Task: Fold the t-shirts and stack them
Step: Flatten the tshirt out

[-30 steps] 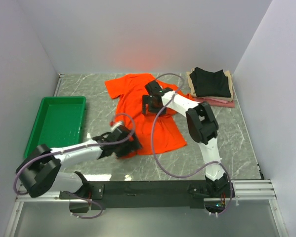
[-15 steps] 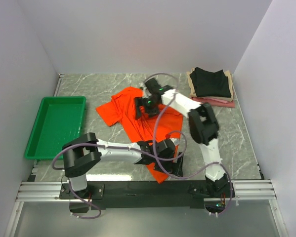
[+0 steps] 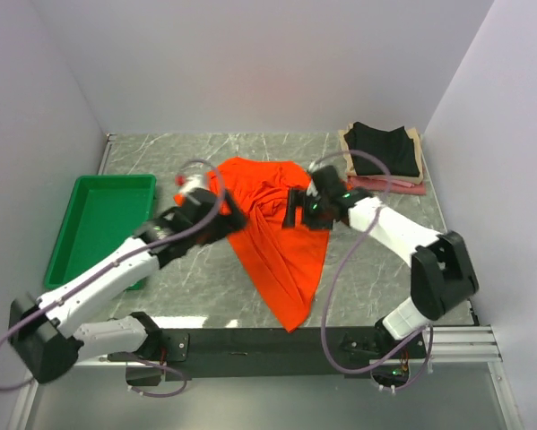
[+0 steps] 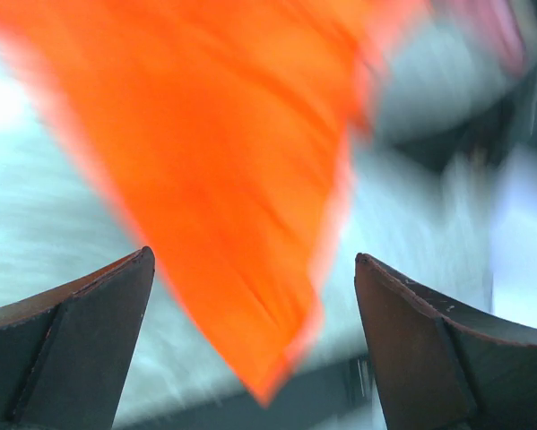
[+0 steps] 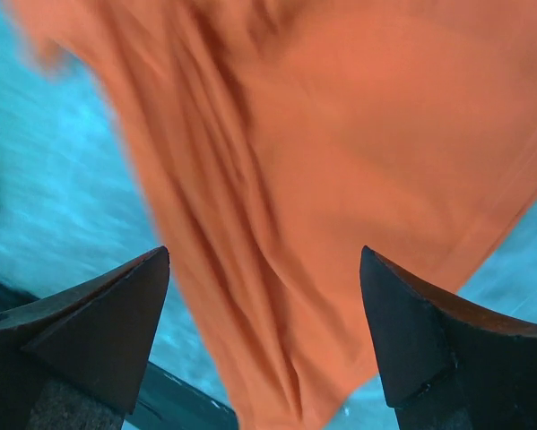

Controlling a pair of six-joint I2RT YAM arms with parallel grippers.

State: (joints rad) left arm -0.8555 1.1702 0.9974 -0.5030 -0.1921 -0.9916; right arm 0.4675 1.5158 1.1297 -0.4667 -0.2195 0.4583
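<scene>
The large bright orange cloth t-shirt (image 3: 281, 242) lies in the middle of the top view on the grey marbled tabletop (image 3: 385, 269). It is broad and rumpled at its upper end and narrows to a point toward the bottom centre. The left gripper (image 4: 250, 257) sits at the shirt's upper left edge and the right gripper (image 5: 264, 253) at its upper right edge. In each wrist view the two dark fingers (image 5: 89, 331) stand wide apart, with orange cloth beyond them and none pinched between, though the left view is blurred. At the left of the top view, the green rectangular plastic tray (image 3: 107, 228) shows only its own green floor, and the orange shirt lies wholly to its right. In the upper right corner a folded black t-shirt (image 3: 385, 150) tops a folded beige t-shirt (image 3: 345, 152) and a folded pink t-shirt (image 3: 398, 186).
</scene>
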